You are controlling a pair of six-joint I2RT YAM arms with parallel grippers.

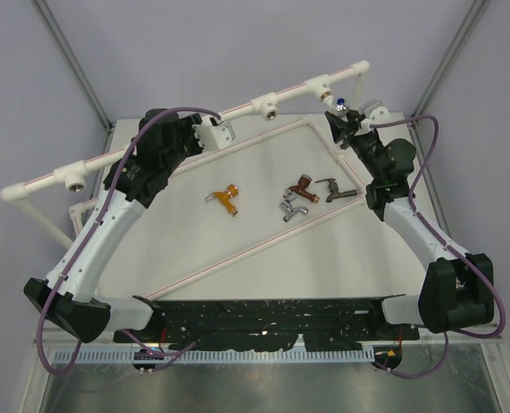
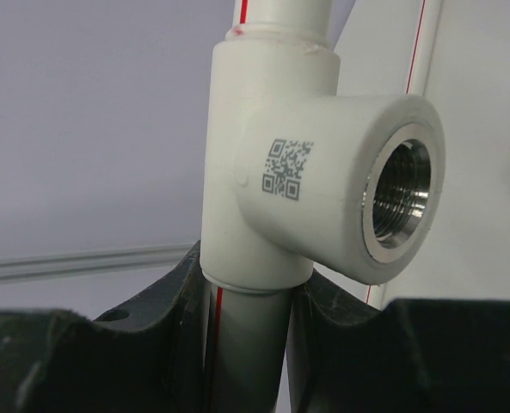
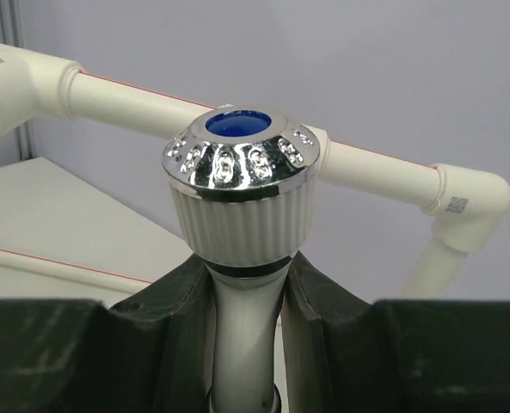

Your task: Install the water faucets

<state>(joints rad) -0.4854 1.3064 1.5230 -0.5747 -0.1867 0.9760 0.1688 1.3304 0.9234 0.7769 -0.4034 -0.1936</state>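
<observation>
My right gripper [image 3: 246,301] is closed tight on the thin neck of the small white plastic faucet with a shiny ribbed knob and blue cap [image 3: 242,185], up by the far right corner of the bench [image 1: 194,232]. My left gripper [image 2: 250,323] hugs the white plastic pipe frame [image 2: 272,172] along the far edge. The faucet looks light, hard and slippery on top, so I think the neck is the best place to hold. The orange-gold faucet [image 1: 227,198] lies mid-bench.

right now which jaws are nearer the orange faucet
Left. Its jaws clamp the pipe frame just beyond the orange faucet; the right jaws hold the white faucet, farther off to its right.
</observation>
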